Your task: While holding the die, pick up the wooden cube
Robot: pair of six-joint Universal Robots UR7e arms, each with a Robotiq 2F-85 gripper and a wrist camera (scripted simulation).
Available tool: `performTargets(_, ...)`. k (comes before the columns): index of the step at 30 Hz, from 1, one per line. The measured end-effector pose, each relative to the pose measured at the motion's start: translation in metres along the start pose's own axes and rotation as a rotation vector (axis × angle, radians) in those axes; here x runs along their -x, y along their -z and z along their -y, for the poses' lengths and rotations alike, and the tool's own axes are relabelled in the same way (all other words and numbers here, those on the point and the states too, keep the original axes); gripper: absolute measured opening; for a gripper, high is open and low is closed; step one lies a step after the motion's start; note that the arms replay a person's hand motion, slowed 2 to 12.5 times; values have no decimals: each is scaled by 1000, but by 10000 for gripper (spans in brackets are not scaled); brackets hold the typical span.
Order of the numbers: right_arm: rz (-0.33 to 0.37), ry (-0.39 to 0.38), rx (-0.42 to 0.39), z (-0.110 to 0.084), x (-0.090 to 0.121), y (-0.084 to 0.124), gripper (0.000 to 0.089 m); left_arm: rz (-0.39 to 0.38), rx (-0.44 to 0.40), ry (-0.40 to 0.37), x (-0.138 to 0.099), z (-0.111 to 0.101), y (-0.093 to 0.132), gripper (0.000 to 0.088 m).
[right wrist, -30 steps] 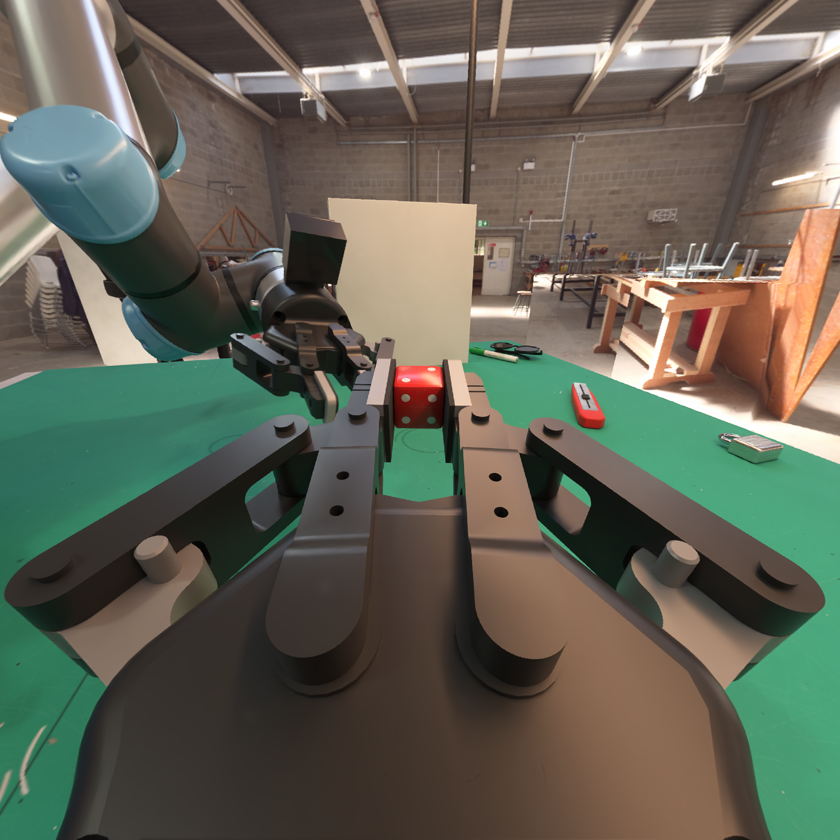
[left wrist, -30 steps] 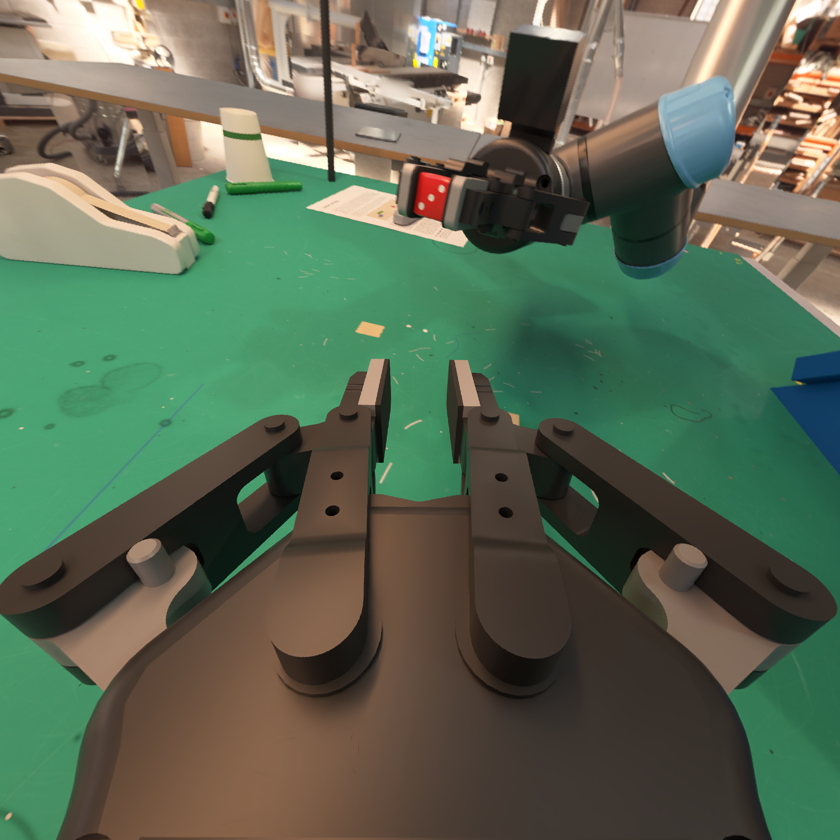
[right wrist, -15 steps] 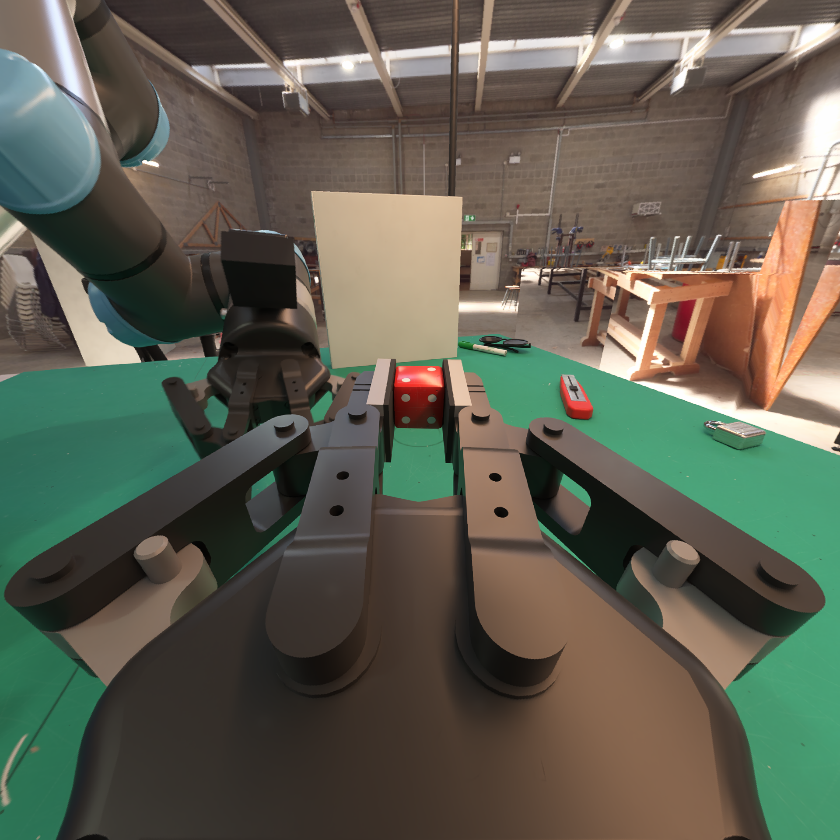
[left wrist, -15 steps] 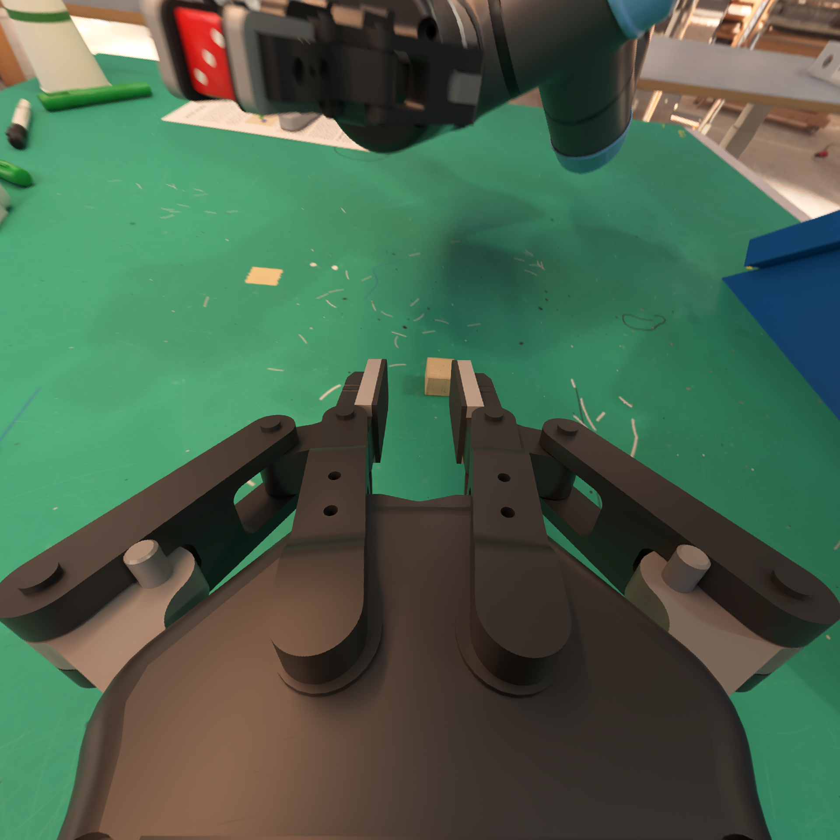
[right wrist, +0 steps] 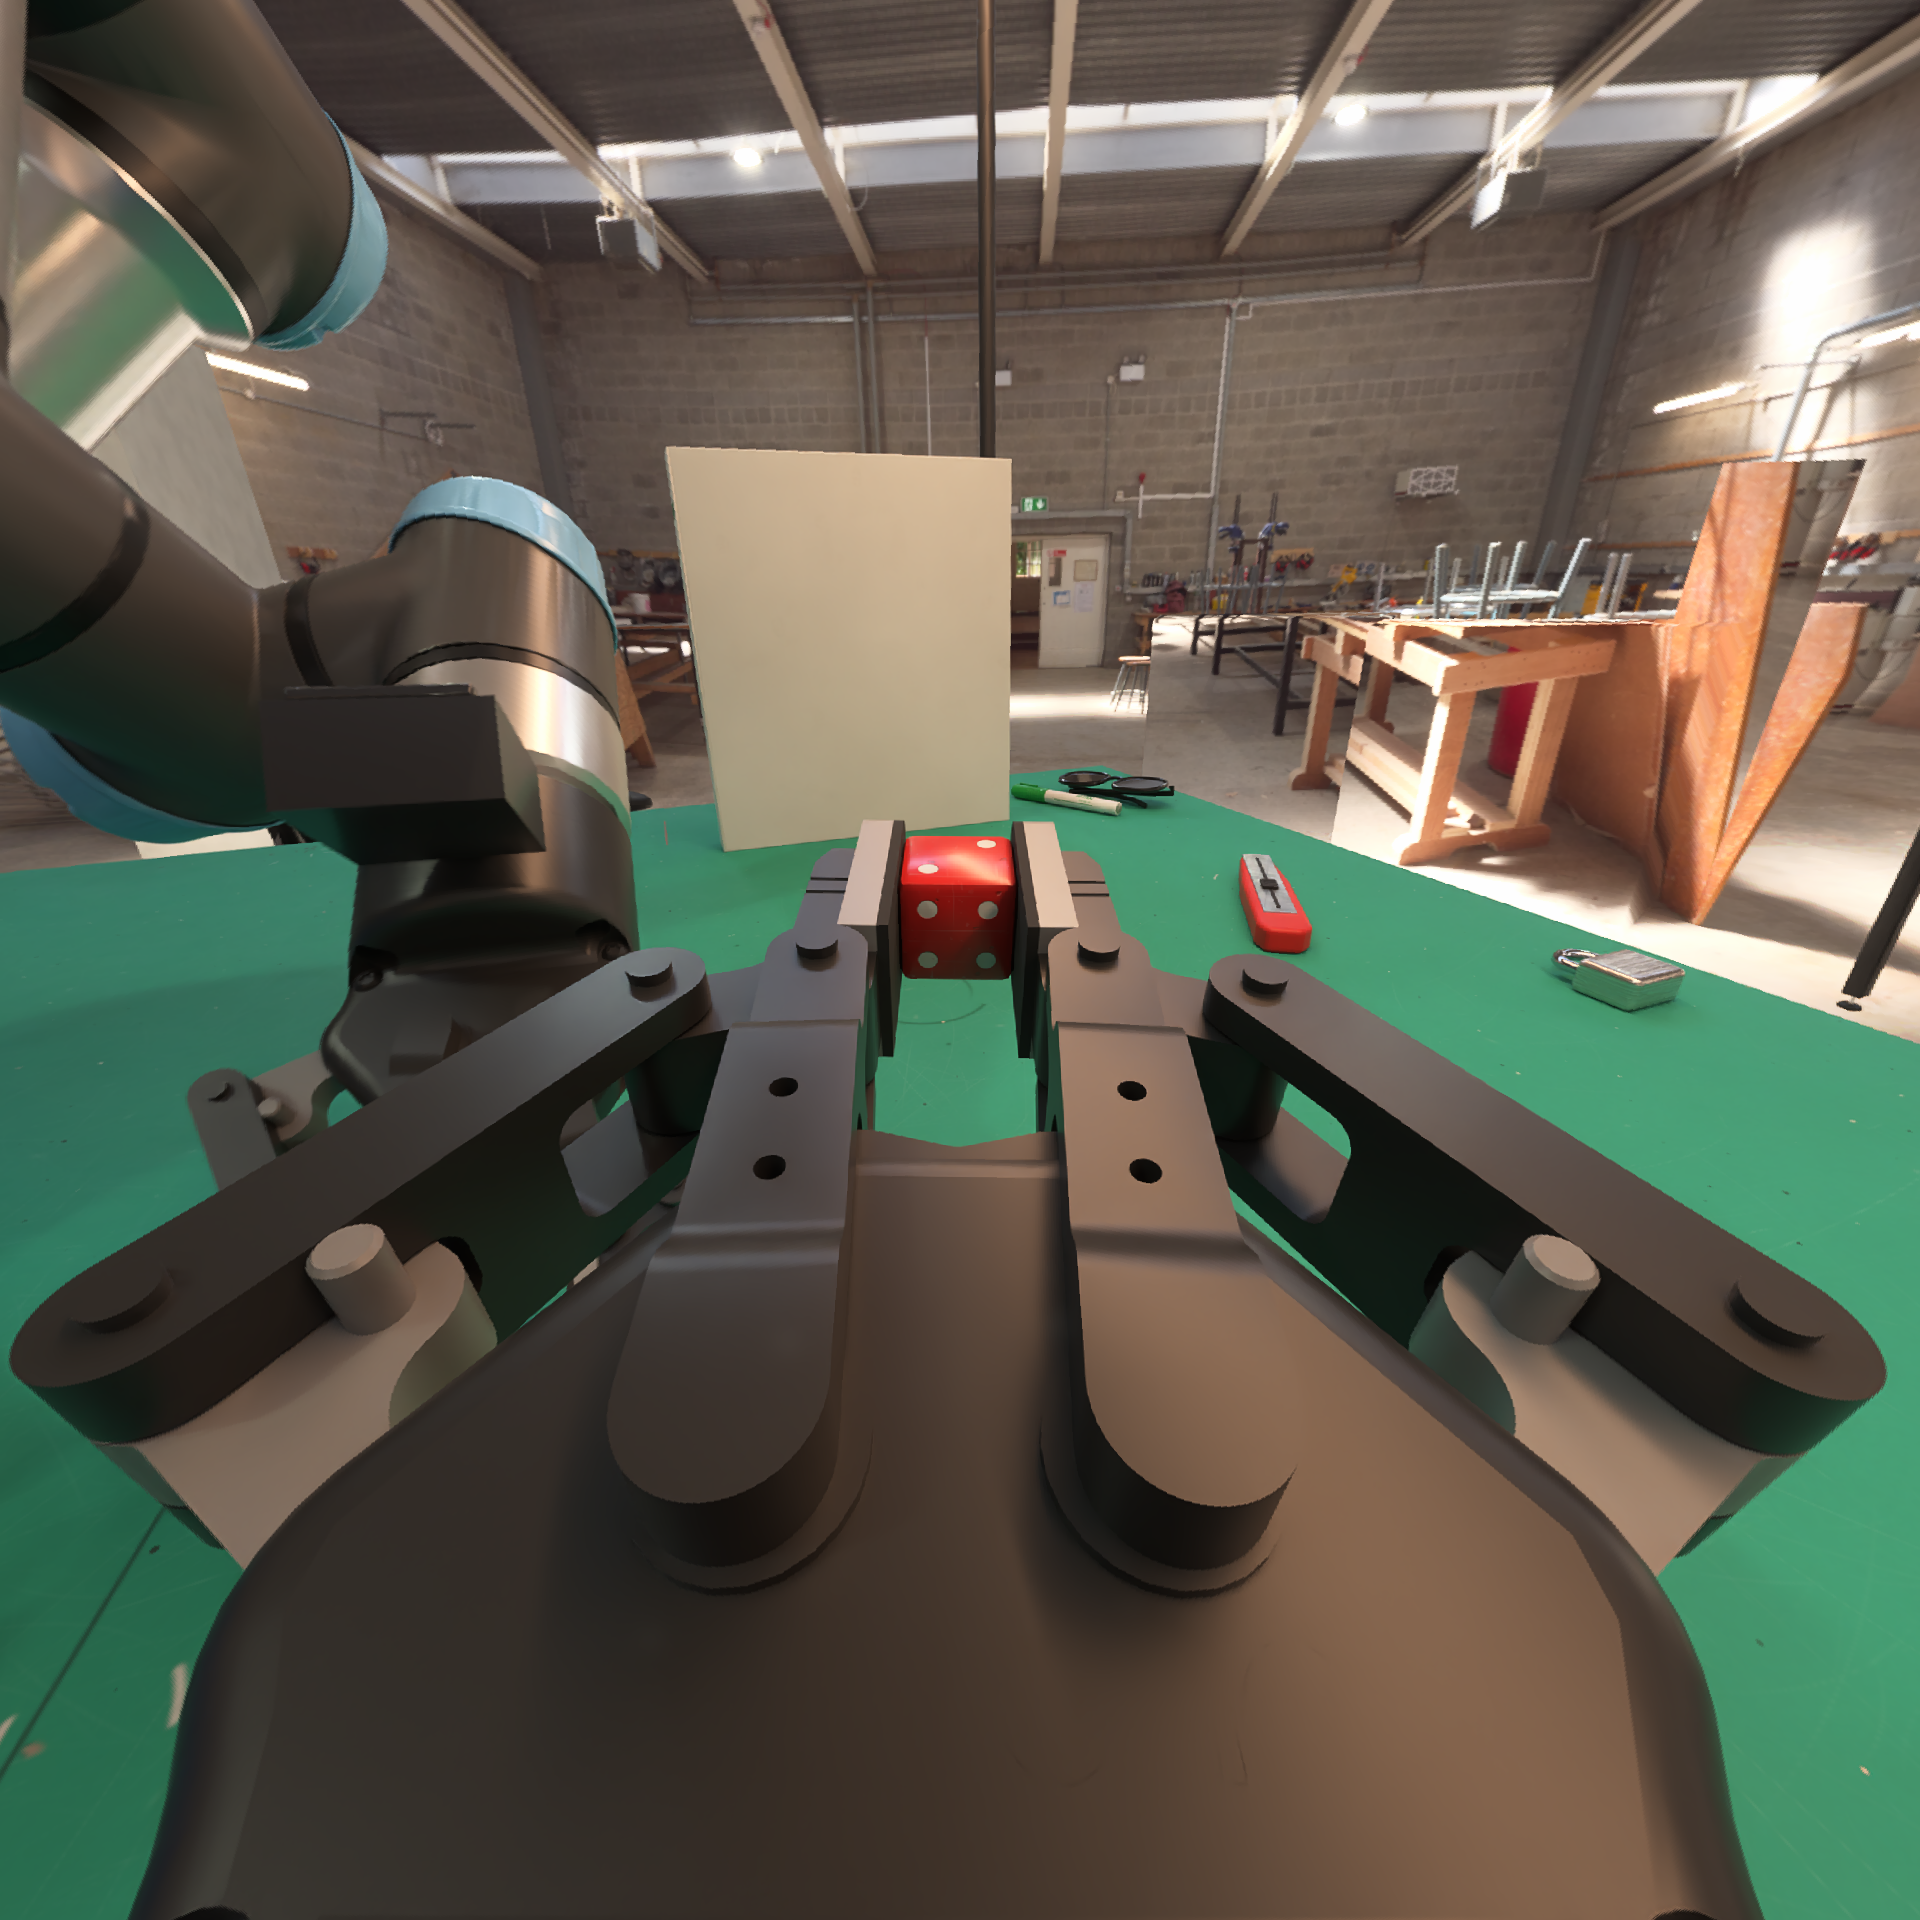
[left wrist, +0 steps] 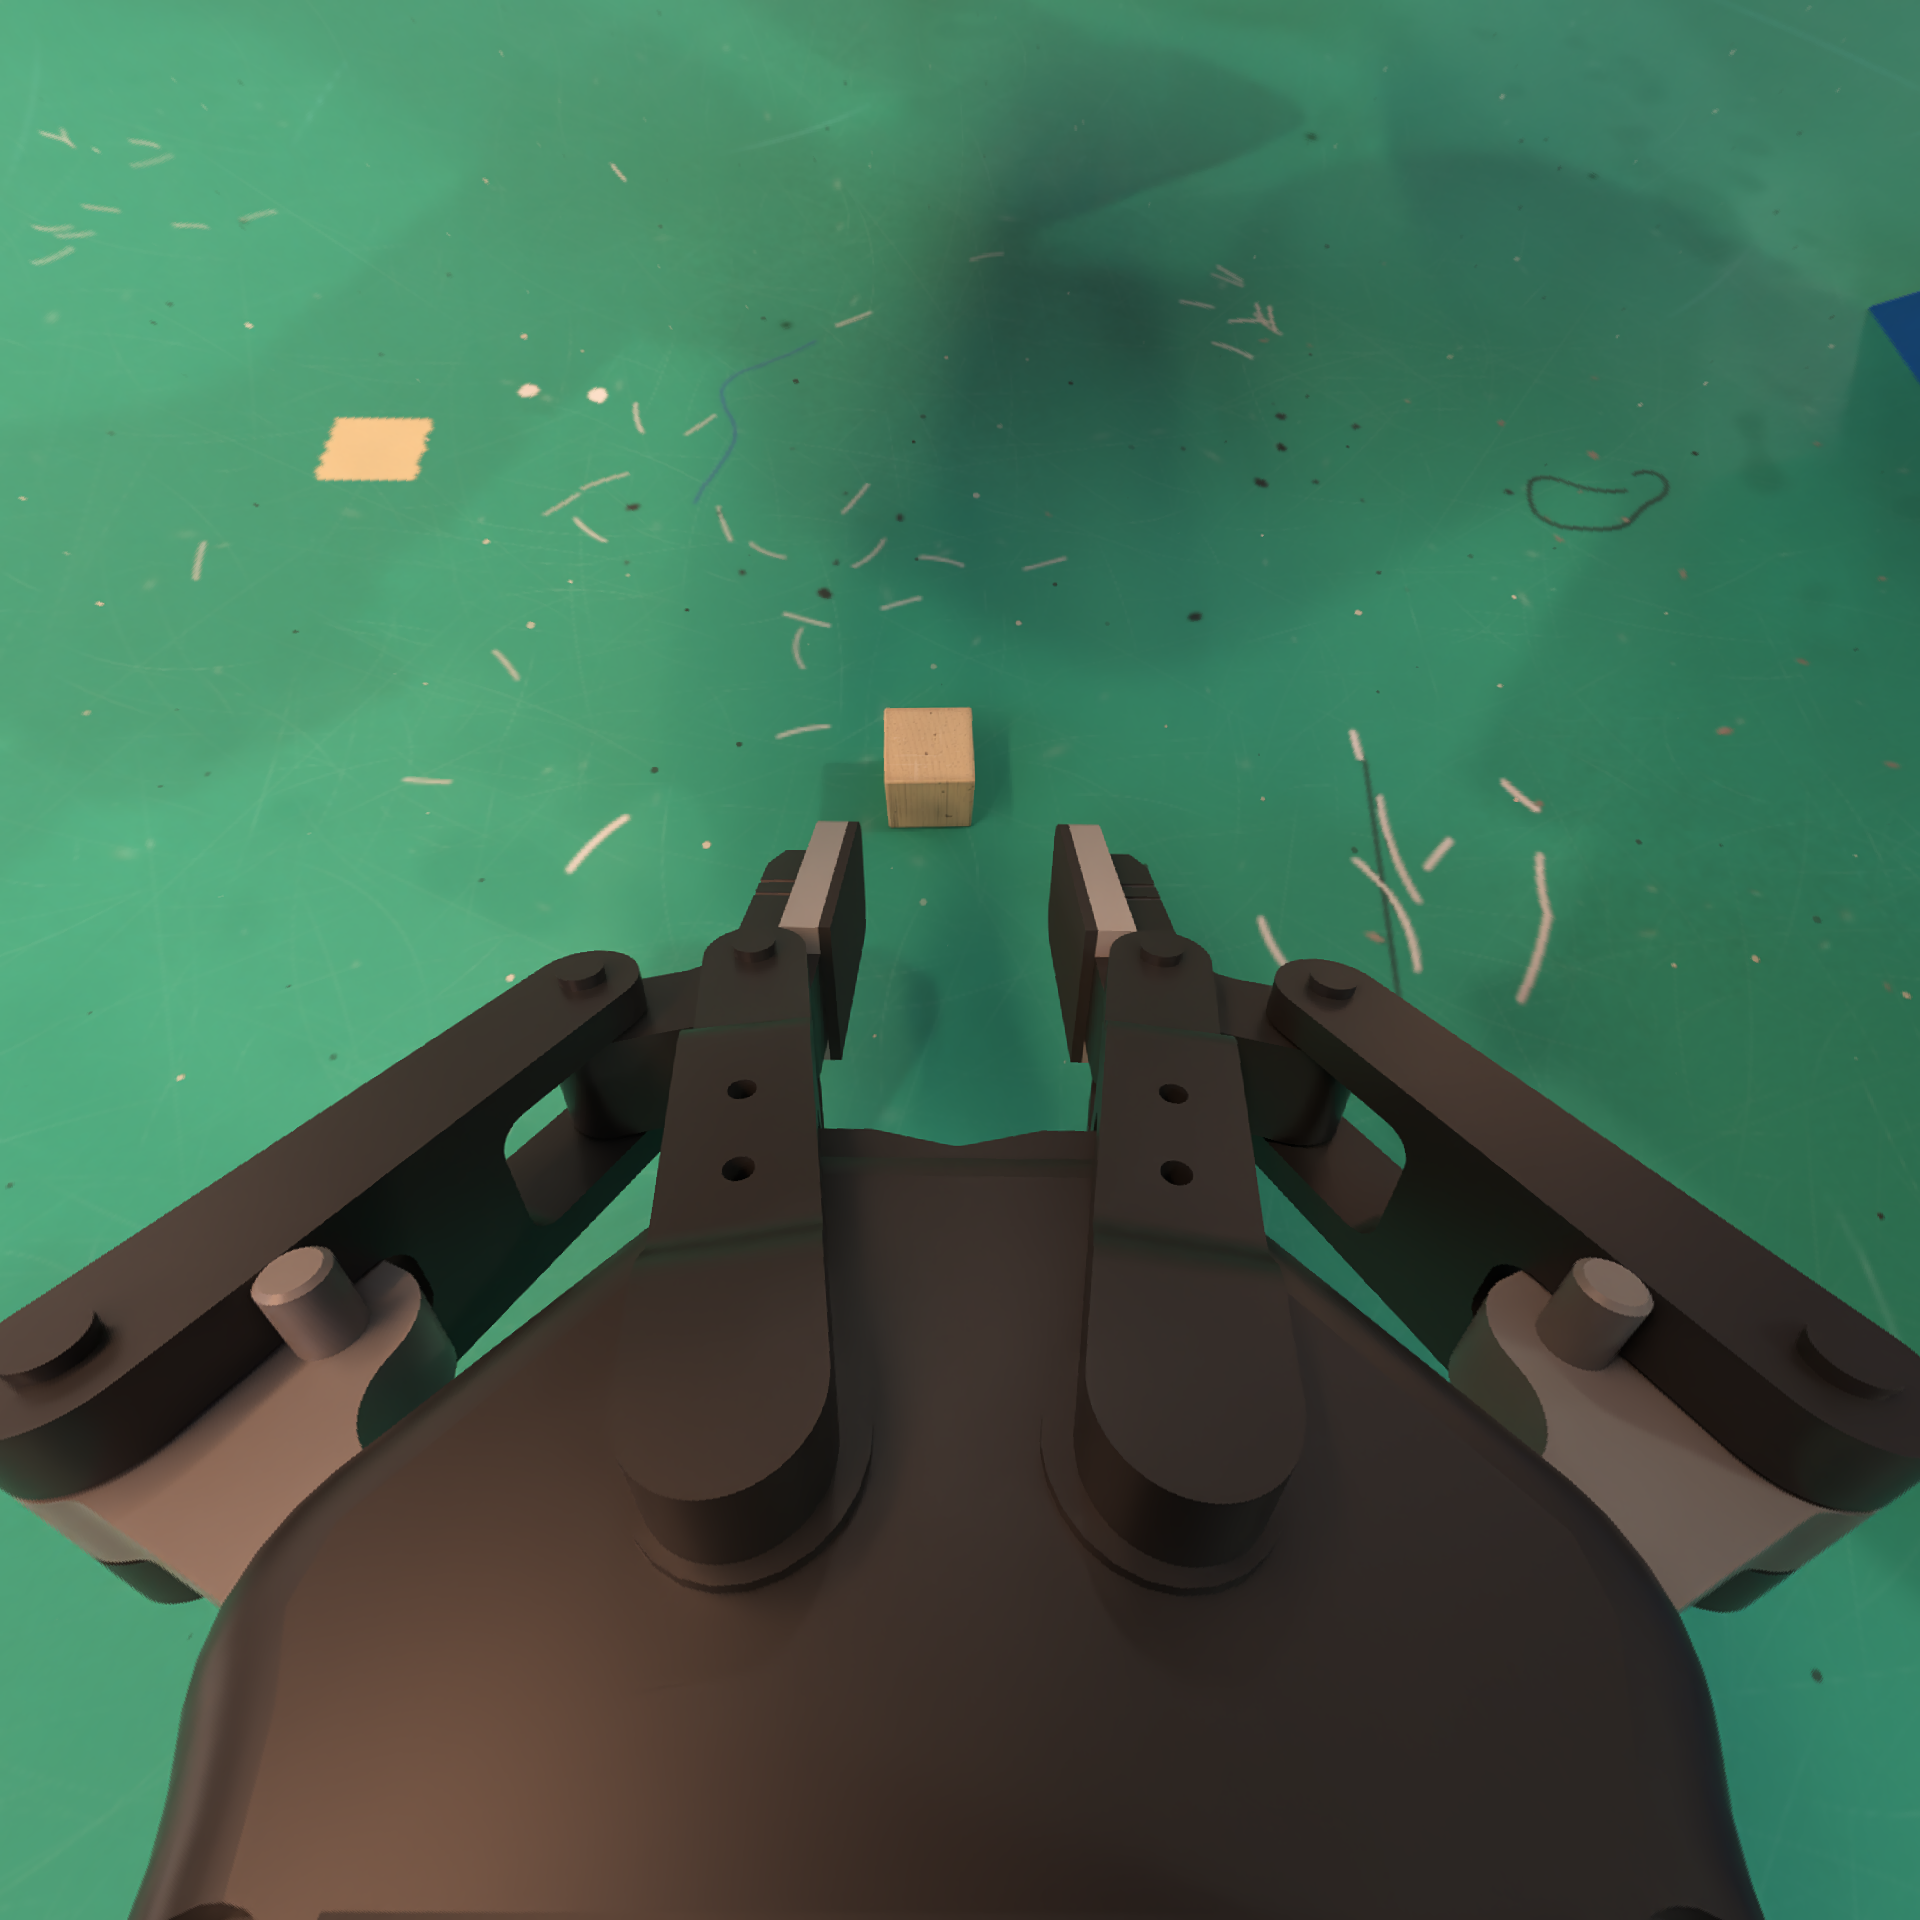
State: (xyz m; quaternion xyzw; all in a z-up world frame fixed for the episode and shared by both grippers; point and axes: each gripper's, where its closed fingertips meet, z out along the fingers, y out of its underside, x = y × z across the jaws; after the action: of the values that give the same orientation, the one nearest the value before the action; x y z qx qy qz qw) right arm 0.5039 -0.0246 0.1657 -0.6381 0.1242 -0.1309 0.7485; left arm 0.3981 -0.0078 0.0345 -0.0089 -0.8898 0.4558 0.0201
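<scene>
The small pale wooden cube (left wrist: pixel 928 767) rests on the green mat (left wrist: pixel 416 831), just beyond my left gripper's fingertips and slightly left of their centre line. My left gripper (left wrist: pixel 956 847) is open and empty, tilted down over the mat, apart from the cube. My right gripper (right wrist: pixel 954 868) is shut on the red die (right wrist: pixel 956 906) with white pips, held above the mat. The left arm (right wrist: pixel 447 707) stands close at the left of the right wrist view.
A tan flat patch (left wrist: pixel 374 449) lies on the mat at far left; a blue box corner (left wrist: pixel 1896 332) sits at the right edge. In the right wrist view: a cream board (right wrist: pixel 847 644), a green marker (right wrist: pixel 1065 798), sunglasses (right wrist: pixel 1117 784), a red utility knife (right wrist: pixel 1273 902), a padlock (right wrist: pixel 1621 977).
My left gripper has tilted down and moved towards the cube, which now sits just past the fingertips; the right arm has left its view. The right gripper still holds the die.
</scene>
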Motion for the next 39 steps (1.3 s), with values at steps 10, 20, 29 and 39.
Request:
performTargets(10, -29, -5, -1, 0, -7, 2, 179, 10, 63, 12, -2, 8, -23, 345)
performTargets(20, -56, -6, -10, 2, -14, 6, 179, 11, 131, 17, -2, 8, -40, 340)
performTargets(29, -70, -14, -11, 2, -18, 7, 179, 29, 170, -1, -1, 5, -51, 285)
performTargets(39, -70, -16, 2, -3, -18, 6, 179, 82, 177, -26, 8, 7, -53, 190)
